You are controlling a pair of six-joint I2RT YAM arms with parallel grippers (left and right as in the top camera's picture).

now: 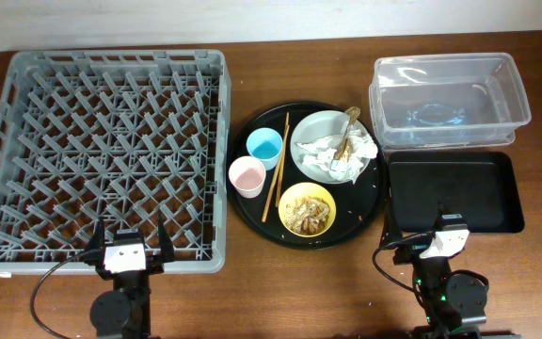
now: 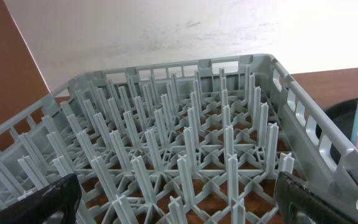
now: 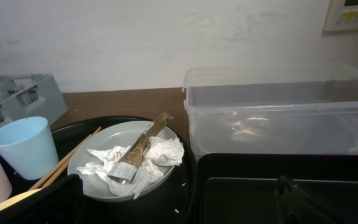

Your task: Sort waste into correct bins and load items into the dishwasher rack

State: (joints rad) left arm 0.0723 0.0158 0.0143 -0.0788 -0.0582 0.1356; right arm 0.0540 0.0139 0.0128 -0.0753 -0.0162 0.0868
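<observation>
The grey dishwasher rack point(image 1: 111, 58) fills the left side, and my open, empty left gripper point(image 1: 128, 234) hovers at its near edge point(image 2: 179, 205). On the round black tray point(image 1: 365, 212) stand a blue cup point(image 1: 264, 144), a pink cup point(image 1: 247, 175), chopsticks point(image 1: 277, 168), a yellow bowl point(image 1: 290, 193) with food scraps, and a plate point(image 1: 313, 132) holding napkins point(image 1: 351, 155) and a brown-gold wrapper point(image 1: 349, 125). My right gripper point(image 1: 445, 226) is open and empty above the near edge of the shallow black tray point(image 1: 459, 193). The clear tub point(image 1: 445, 66) sits behind it.
The right wrist view shows the plate point(image 3: 104, 140), napkins point(image 3: 160, 155), wrapper point(image 3: 145, 140) and blue cup point(image 3: 20, 146) at left, and the tub point(image 3: 278, 118) ahead. A few rice grains lie on the round tray. Bare wood runs along the table's front edge.
</observation>
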